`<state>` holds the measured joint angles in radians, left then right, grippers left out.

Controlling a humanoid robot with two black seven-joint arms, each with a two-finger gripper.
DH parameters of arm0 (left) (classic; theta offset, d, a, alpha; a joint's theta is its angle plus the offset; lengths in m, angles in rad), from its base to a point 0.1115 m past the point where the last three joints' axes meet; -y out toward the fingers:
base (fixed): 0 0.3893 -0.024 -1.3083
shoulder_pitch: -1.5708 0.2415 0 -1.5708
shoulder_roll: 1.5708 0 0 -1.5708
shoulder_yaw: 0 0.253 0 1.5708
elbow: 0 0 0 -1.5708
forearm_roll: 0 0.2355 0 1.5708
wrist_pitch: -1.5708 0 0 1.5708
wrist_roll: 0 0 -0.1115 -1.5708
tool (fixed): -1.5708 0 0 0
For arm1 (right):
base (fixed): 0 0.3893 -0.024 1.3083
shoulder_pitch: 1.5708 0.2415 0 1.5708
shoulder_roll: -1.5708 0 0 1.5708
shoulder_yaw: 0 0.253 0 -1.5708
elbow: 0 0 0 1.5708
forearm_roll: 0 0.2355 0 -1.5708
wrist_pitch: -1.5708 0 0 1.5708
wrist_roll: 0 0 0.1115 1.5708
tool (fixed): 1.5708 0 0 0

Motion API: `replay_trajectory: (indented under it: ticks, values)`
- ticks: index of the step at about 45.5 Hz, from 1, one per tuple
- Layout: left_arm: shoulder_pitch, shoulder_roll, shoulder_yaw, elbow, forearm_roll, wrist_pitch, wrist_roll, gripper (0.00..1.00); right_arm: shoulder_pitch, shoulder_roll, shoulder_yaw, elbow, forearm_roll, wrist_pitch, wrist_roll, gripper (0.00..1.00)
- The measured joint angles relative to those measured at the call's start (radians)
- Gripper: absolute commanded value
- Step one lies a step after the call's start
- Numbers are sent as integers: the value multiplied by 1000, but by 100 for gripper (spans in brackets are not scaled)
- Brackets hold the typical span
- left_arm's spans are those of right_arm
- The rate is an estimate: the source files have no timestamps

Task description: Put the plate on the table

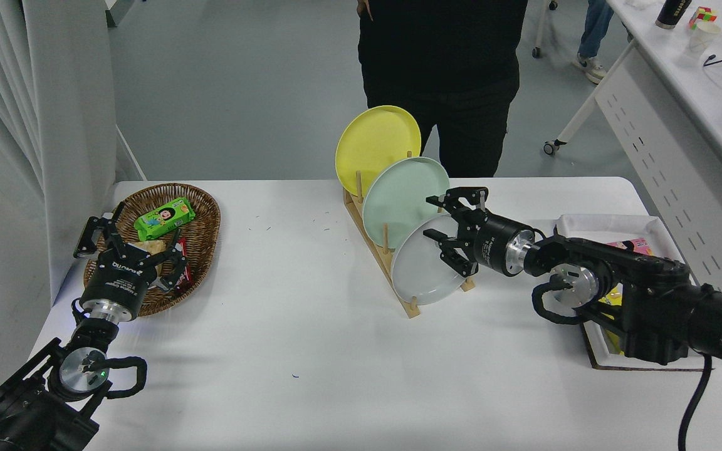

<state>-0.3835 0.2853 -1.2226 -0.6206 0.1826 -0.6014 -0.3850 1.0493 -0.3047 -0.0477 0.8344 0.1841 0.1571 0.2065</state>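
Observation:
The light grey plate [420, 272] stands on edge in the front slot of a wooden rack [392, 263] on the white table [311, 351]. Behind it stand a mint green plate [398, 197] and a yellow plate [373, 141]. My right gripper [439, 219] is open, its fingers spread over the grey plate's upper right rim, one above the rim and one in front of the plate's face. It holds nothing. My left gripper [126, 238] is parked open at the lower left beside the basket.
A wicker basket [201, 250] with snack packs sits at the left. A white tray [605, 222] with packets lies under my right arm at the right edge. A person in black [442, 75] stands at the far side behind the rack. A white desk [680, 125] stands at the upper right.

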Motion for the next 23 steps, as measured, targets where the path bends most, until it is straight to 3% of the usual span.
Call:
replay_trajectory:
  ticks: [23]
  values:
    - [0, 0, 0, 0, 0, 0, 0, 98, 16, -8, -2, 7, 0, -31, -20, 58]
